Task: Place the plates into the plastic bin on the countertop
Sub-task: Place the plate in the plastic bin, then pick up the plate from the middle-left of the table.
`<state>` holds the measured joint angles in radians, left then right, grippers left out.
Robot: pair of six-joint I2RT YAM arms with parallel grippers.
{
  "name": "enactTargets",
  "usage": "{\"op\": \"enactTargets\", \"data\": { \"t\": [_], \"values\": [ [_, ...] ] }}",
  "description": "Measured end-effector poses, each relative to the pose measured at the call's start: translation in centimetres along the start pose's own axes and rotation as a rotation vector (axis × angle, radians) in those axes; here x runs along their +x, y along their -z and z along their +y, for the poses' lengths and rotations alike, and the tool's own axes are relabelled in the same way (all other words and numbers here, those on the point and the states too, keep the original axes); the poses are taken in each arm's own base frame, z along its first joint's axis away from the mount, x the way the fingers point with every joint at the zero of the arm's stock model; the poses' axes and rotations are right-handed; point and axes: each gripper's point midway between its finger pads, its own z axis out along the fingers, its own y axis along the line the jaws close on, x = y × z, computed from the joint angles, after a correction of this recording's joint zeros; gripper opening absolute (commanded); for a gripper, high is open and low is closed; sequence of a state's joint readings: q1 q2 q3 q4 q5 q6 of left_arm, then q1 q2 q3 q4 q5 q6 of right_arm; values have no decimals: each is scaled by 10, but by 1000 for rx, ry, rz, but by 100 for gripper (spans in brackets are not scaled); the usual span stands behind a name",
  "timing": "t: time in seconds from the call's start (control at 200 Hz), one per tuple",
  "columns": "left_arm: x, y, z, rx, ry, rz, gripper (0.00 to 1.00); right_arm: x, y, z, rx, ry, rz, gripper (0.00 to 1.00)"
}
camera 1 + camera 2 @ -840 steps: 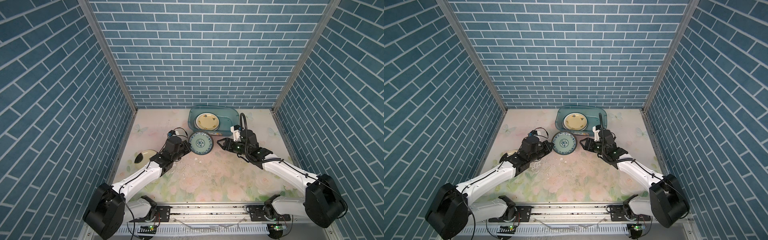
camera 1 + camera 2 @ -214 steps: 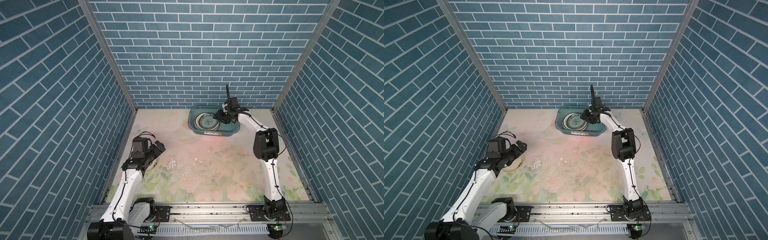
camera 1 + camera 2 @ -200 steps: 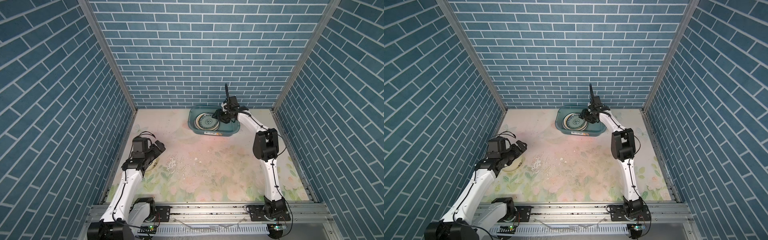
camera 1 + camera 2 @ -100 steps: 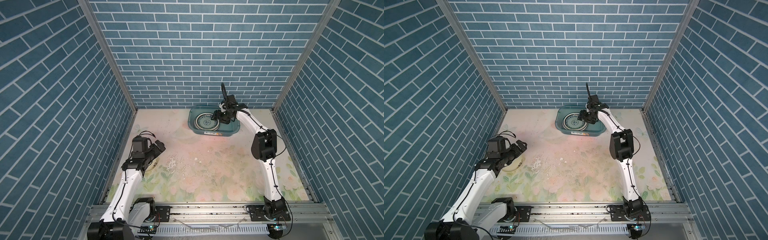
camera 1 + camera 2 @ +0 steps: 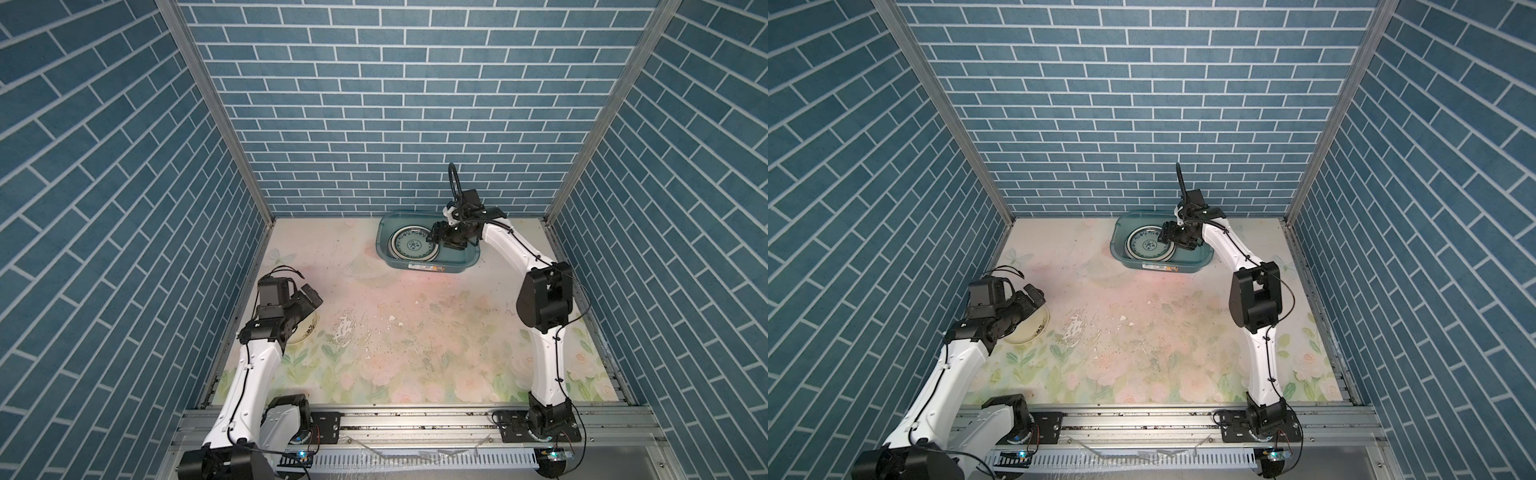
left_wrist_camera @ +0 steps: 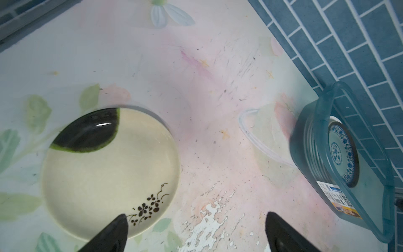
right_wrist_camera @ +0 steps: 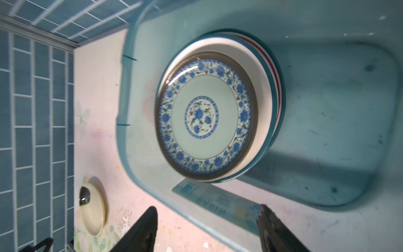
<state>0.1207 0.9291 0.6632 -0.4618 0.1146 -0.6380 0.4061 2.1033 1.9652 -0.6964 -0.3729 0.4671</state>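
Observation:
The plastic bin (image 5: 428,269) (image 5: 1158,266) stands on the countertop (image 5: 415,332) by the back wall. It holds a stack of plates, topped by a teal floral plate (image 5: 413,245) (image 7: 205,115). My right gripper (image 5: 440,239) (image 7: 207,207) hovers open and empty over the bin, just right of the stack. At the left wall a cream plate with a black blotch (image 5: 305,330) (image 6: 109,172) lies flat on the countertop. My left gripper (image 5: 309,297) (image 6: 196,216) hangs wide open above its right edge, one finger over the rim, holding nothing.
Blue brick walls close in the left, back and right sides. The right half of the bin (image 7: 327,109) holds no plates. A scuffed, peeling patch (image 5: 345,328) marks the countertop's middle. A metal rail (image 5: 415,424) runs along the front edge.
The floral plate, earlier on the countertop between both grippers, now lies on the stack in the bin. In the last second the right gripper opened wider and lifted slightly. The left arm, earlier beside the floral plate, has moved left and opened its gripper.

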Motion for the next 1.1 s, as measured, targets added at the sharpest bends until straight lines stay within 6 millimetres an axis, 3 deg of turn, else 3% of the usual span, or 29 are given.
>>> {"op": "enactTargets", "data": {
  "t": [0.165, 0.27, 0.525, 0.675, 0.92, 1.1],
  "values": [
    [-2, 7, 16, -51, 31, -13, 100, 3, 62, 27, -77, 44, -138, 71],
    [-3, 9, 23, -72, 50, -15, 100, 8, 81, 36, -123, 49, -197, 71],
    [10, 4, 51, -148, 135, 18, 99, 50, 71, 19, -165, -13, -180, 70],
    [19, 5, 67, -214, 149, 38, 100, 72, 75, 10, -174, -42, -182, 70],
    [19, 13, 82, -276, 163, 8, 100, 80, 100, 15, -205, -31, -238, 70],
    [31, 6, 98, -325, 204, 45, 100, 87, 110, 15, -211, -25, -258, 70]
  ]
}}
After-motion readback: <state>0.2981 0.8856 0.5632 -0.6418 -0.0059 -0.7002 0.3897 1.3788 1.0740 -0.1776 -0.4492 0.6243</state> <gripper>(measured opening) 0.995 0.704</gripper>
